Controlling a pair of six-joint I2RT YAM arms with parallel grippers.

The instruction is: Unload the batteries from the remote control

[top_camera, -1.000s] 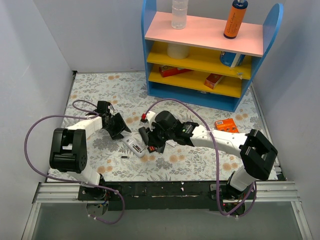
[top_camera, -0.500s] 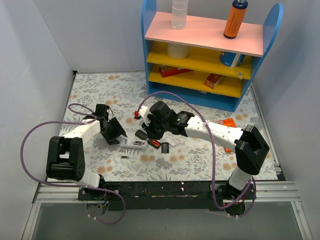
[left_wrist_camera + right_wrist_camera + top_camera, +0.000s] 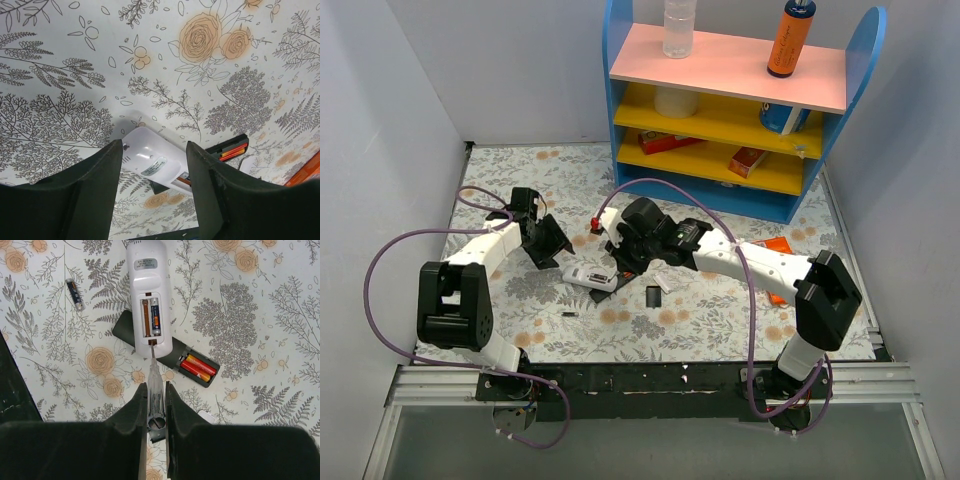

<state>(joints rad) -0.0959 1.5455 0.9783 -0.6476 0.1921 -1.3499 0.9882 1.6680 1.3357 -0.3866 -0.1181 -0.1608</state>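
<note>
The black remote control [image 3: 176, 356] lies face down, half under a white remote [image 3: 148, 300]. Its back compartment is open, with two red and yellow batteries [image 3: 198, 367] inside. In the left wrist view it shows at the right [image 3: 229, 146]. My right gripper [image 3: 156, 388] is shut on a clear-handled screwdriver [image 3: 155, 385], whose tip touches the near edge of the white remote's open compartment. My left gripper [image 3: 155, 150] is open, its fingers on either side of the white remote's end [image 3: 152, 161] without touching it. From above, the right gripper [image 3: 620, 257] hides part of the black remote.
The white remote [image 3: 591, 277] holds one other cell. A loose dark battery [image 3: 75, 294] lies to its left on the floral cloth. A small black cover [image 3: 651, 297] lies nearby. An orange pack [image 3: 776, 244] lies at the right. A blue shelf [image 3: 720, 110] stands at the back.
My right gripper has risen with the screwdriver and now points at the white remote. The white remote has shifted and turned. My left gripper has drawn back up and left.
</note>
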